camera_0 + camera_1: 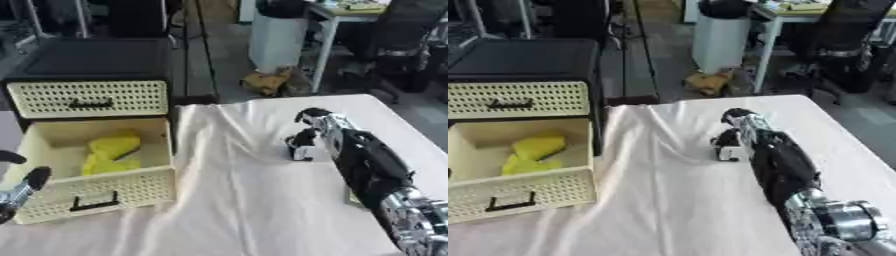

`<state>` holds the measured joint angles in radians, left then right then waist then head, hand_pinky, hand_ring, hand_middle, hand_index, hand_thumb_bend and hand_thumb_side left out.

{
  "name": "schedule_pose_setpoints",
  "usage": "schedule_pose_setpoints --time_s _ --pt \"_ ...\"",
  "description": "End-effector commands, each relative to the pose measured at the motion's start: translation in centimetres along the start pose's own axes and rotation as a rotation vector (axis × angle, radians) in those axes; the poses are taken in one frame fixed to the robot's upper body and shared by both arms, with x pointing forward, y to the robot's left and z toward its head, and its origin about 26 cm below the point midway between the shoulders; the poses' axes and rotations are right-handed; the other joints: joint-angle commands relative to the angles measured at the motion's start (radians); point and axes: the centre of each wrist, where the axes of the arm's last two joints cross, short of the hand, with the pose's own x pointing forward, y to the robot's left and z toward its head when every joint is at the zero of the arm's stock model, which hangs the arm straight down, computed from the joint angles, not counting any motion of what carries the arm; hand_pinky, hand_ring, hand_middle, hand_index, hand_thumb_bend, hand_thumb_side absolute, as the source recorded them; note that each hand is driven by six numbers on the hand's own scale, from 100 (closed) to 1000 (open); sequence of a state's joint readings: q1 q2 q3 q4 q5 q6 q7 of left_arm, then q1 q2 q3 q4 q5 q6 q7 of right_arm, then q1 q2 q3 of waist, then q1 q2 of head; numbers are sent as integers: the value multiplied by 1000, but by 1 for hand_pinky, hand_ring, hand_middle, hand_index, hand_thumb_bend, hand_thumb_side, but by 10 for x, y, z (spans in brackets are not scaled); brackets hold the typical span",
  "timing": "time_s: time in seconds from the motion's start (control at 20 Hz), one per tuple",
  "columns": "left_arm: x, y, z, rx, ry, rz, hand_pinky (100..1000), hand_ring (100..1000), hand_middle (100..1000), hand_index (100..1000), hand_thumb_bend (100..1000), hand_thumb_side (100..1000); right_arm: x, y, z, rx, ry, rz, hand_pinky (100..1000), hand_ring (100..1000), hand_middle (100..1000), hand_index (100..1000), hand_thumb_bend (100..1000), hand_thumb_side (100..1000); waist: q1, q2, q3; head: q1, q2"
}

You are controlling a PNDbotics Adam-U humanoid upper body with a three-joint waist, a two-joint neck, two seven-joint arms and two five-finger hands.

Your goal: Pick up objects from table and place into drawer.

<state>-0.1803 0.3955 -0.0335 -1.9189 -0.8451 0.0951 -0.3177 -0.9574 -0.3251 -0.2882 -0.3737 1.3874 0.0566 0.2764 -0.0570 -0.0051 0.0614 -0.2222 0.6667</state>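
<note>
My right hand (306, 131) lay out on the cloth (236, 200), fingers curled down, holding nothing I could make out; the drawer (96, 192) stood pulled open so yellow things (109, 155) could rest inside; my left hand (22, 187) idled by its front edge, fingers relaxed; open cloth lay between.

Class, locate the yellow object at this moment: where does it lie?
The yellow object lies inside the open lower drawer, on the left of the left eye view, below the closed upper drawer and well left of the right hand.
</note>
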Motion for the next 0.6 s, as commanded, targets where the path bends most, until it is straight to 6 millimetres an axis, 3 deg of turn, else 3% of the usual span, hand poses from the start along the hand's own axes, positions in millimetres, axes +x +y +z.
schedule_pose_setpoints --time_s 0.05,0.4,0.55,0.6 --pt "2 9 0 24 -11 -10 100 100 100 720 535 1000 -17 -9 1 -21 57 -7 968 1000 976 915 316 399 3 -10 1 -3 4" --pt "2 8 1 22 -12 -9 100 100 100 720 536 1000 -23 13 -2 2 95 -20 901 1000 972 915 297 402 2 -10 1 -5 4" --pt "2 8 1 22 -11 -9 100 100 100 720 536 1000 -26 21 -3 4 98 -30 758 925 961 905 221 317 1 -10 1 -6 5" --pt "2 8 1 22 -11 -9 100 100 100 720 536 1000 -27 23 -3 3 99 -32 758 925 961 905 221 317 1 -10 1 -6 5"
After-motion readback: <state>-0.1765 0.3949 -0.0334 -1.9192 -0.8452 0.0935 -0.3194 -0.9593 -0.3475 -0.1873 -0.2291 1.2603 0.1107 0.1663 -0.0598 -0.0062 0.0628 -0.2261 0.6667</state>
